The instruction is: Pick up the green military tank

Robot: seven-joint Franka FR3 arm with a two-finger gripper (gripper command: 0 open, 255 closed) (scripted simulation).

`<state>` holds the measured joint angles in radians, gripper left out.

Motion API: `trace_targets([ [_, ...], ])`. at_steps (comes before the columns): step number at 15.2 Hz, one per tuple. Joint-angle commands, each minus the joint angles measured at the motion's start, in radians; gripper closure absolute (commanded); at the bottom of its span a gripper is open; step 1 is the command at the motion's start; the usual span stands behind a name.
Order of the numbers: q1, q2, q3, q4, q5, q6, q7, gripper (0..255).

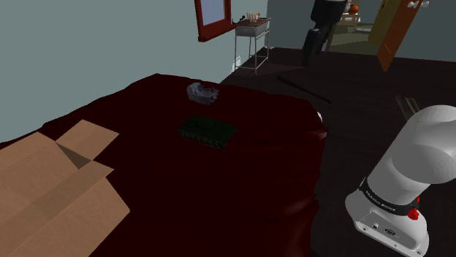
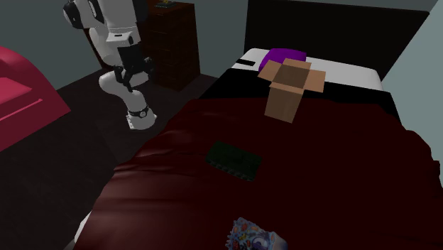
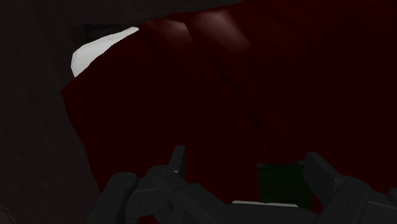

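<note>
We see a dark green toy tank [image 2: 234, 160] lying mid-bed on a dark red bedcover [image 2: 341, 163]. Beyond it an open brown cardboard box [image 2: 287, 89] stands near a purple pillow [image 2: 284, 55]. A white robot arm [image 2: 113, 28] with a black gripper [image 2: 132, 74] stands well apart, upper left.

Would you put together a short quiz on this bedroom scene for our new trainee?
1. True or false: the green tank lies inside the cardboard box.
2. The gripper is: A shut on the tank; B open, holding nothing; C shut on nothing.
3. What does the tank rest on?
Key: 1 false, it lies apart from the box; 2 B; 3 the dark red bedcover.
</note>
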<state>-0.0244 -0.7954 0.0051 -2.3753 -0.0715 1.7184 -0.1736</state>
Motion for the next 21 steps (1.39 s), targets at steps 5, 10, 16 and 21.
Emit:
trace_targets([
  [5,0.018,0.125,0.021,0.007,0.021,0.102,0.019,0],
  [10,0.039,0.296,0.047,0.045,0.041,0.217,0.039,0],
  [16,0.06,0.512,0.079,0.128,0.056,0.329,0.06,0],
  [21,0.077,0.698,0.104,0.23,0.058,0.396,0.078,0],
])
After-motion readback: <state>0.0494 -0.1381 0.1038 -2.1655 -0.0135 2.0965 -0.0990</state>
